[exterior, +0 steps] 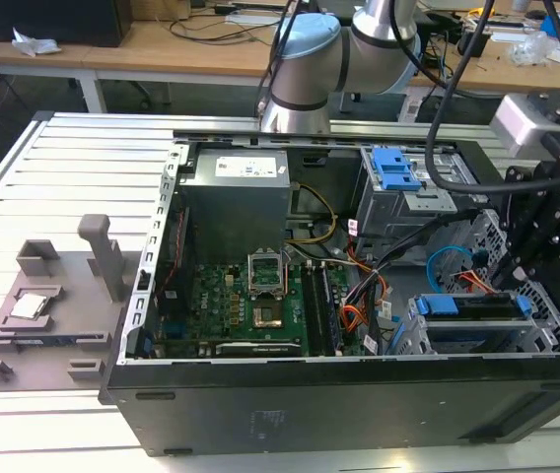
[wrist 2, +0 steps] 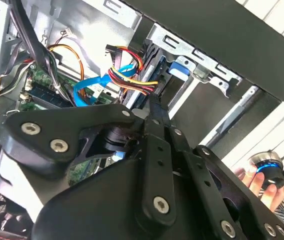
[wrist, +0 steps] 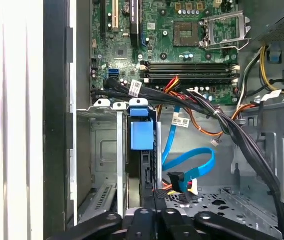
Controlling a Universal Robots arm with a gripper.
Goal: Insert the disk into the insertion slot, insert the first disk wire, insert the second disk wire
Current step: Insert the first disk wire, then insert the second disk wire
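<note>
So here's where we're at: the flat silver hard drive in its bright blue plastic carrier (exterior: 472, 307) is sitting inside the low silver perforated drive cage (exterior: 457, 343), lower right of the exterior frame, at the near corner of the open black computer case (exterior: 310, 414). In the first wrist view we're looking at the drive edge-on, just left of centre, with the carrier's blue tab on top.

The black robot gripper (wrist: 157, 212) hangs right over that corner, at the bottom edge of the first wrist view. Its fingers (wrist: 143, 220) look drawn close together with barely a gap. We honestly can't tell if anything's pinched between them.

The flat blue data cable (wrist: 189, 170) and the red, yellow and black power wire bundle (wrist: 178, 181) loop just beside the drive's edge; plugged in or not, we can't make out.

Above that, upper right in the exterior view, is the taller grey cage with the blue latch (exterior: 398, 169). The green motherboard (exterior: 250, 305) fills the middle.
</note>
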